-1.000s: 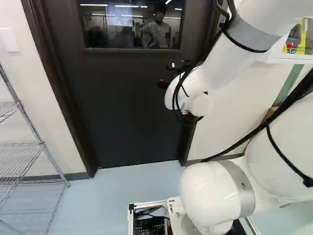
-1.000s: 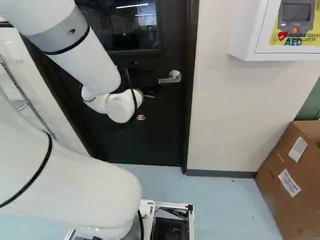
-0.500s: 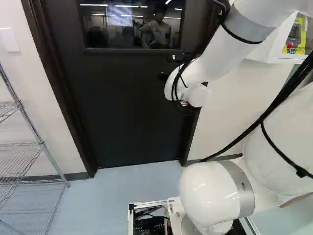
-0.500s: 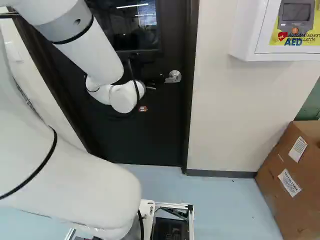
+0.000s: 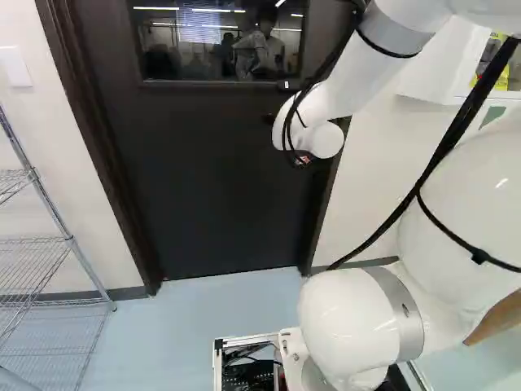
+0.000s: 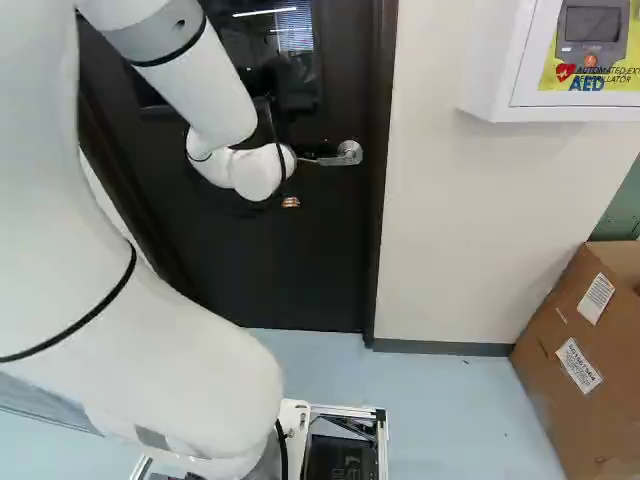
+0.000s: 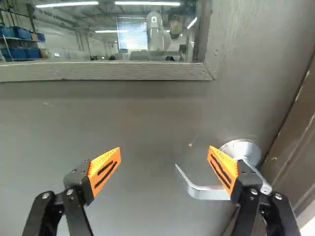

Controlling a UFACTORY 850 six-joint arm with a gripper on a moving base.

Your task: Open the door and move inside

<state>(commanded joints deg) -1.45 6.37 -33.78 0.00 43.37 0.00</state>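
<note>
- Room: pale wall [image 6: 460,220] and light blue floor [image 5: 228,309] around a dark door [image 5: 212,187], which stands closed in its dark frame [image 5: 102,179].
- Window [image 5: 220,41]: set in the upper part of the door; the glass shows bright ceiling lights.
- Handle [image 6: 345,153]: silver lever type, mounted on the door near its right-hand edge in the right base view, below the level of the window.
- Arm [image 6: 220,110]: white, extended toward the door, its wrist end near the handle.
- Tool [image 5: 270,119]: fingers standing well apart, orange pads [image 7: 105,169] facing each other. The curved free end of the lever shows in the gap; one finger overlaps the rest of the lever in the wrist view. Contact cannot be determined.
- Wire shelf [image 5: 49,239]: at the left of the left base view, beside the door.
- White cabinet [image 6: 490,60]: fixed to the wall, above and left of a cardboard box [image 6: 570,370] in the right base view.
</note>
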